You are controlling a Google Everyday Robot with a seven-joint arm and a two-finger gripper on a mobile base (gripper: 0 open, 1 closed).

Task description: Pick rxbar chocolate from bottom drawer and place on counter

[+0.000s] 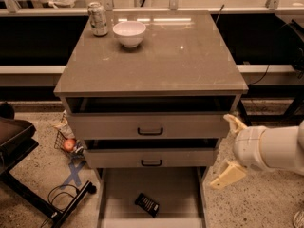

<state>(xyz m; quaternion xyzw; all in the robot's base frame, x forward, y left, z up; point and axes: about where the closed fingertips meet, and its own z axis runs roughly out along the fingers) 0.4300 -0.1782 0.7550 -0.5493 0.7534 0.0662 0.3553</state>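
The gripper (231,149) hangs beside the drawer cabinet, fingers spread wide and empty. Below it and to its left, the rxbar chocolate (147,204) lies in the open bottom drawer (178,191). Grasping it and placing it on the counter surface (156,61), up to the gripper's left, both remain to be done.

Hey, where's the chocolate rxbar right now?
The rxbar chocolate lies on the bottom drawer floor, left of centre near its front; the open gripper hovers right of the middle drawer.
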